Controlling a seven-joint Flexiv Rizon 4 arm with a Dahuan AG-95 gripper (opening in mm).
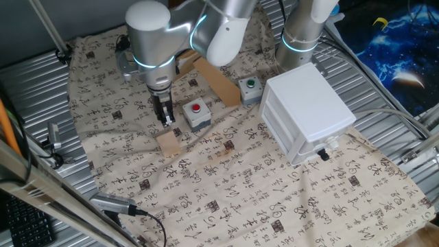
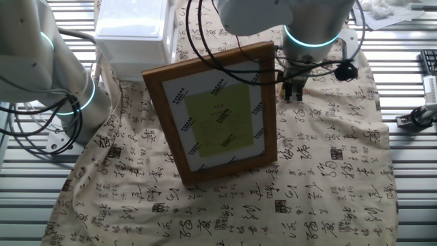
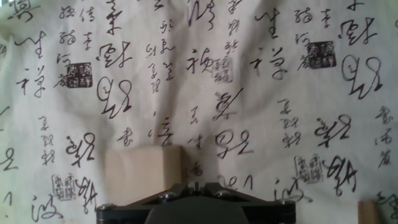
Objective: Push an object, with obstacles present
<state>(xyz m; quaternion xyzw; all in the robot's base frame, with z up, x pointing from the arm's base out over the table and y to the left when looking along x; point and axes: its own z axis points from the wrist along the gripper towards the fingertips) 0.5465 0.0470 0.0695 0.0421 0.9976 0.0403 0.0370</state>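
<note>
Everywhere black calligraphy, unreadable, on the cloth (image 1: 226, 185); claw (image 1: 166, 120), fingers together, just behind the wooden block (image 1: 168, 143).

Wooden frame (image 2: 217, 113) upright on patterned cloth (image 2: 321, 178), white cabinet (image 2: 133, 31) behind, gripper (image 2: 293, 94) beside frame.

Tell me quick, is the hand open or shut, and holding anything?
Hand: fingers together, shut, holding nothing; tips just behind the wooden block.

Calligraphy-print cloth (image 1: 226, 192) over ribbed metal tabletop (image 1: 41, 89); blue space-pattern fabric (image 1: 398, 41) beyond; black keyboard (image 1: 24, 223) at corner.
</note>
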